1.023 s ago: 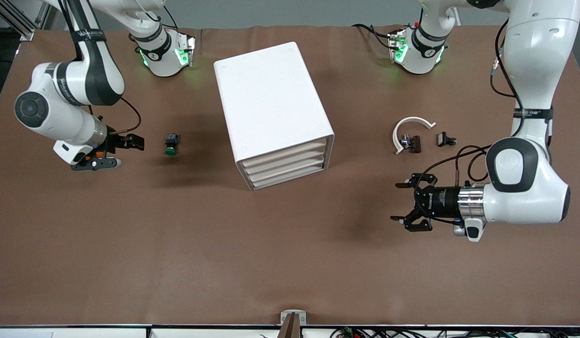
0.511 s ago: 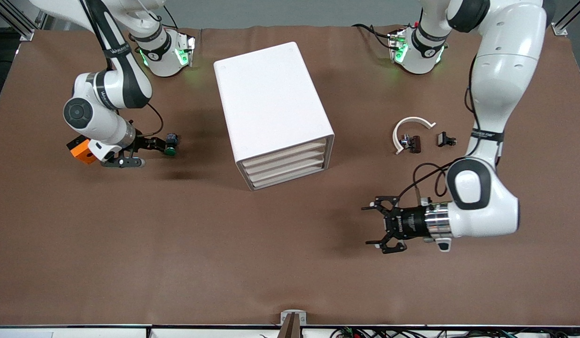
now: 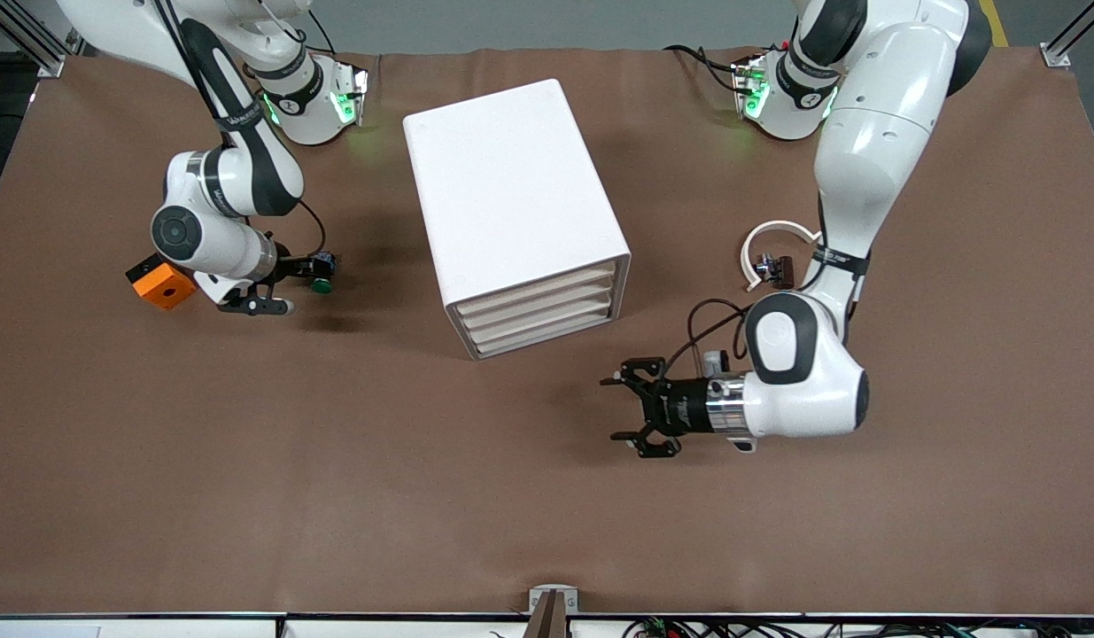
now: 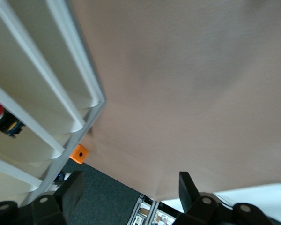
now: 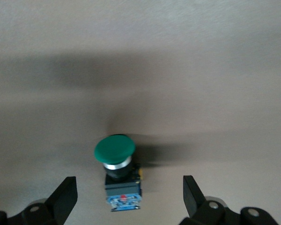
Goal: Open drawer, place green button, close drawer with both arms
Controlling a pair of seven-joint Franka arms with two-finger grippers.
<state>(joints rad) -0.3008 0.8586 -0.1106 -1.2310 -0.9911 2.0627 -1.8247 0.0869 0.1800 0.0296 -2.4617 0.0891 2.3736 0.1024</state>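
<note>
- Front view: the button (image 3: 321,274) is seen lying on its side on the table, toward the right arm's end, at about 9 o'clock from the cabinet (image 3: 515,213), green cap nearer the camera.
- The right gripper (image 3: 300,274) is set low at the button, which lies at 3 o'clock from the wrist; in the right wrist view the button (image 5: 116,173) is framed between wide-spread fingers (image 5: 64,196), nothing yet gripped.
- The button's long axis is judged to run along the reach, cap leading, so the body can be pinched across.
- An orange block (image 3: 162,283) sits just beside the right wrist, out of the path.
- The left gripper (image 3: 631,415) hovers spread and empty at 5 o'clock from the cabinet, facing the shut drawers (image 3: 536,312).
- A white arc (image 3: 771,239) and clip (image 3: 775,268) lie beside the left arm, clear.
</note>
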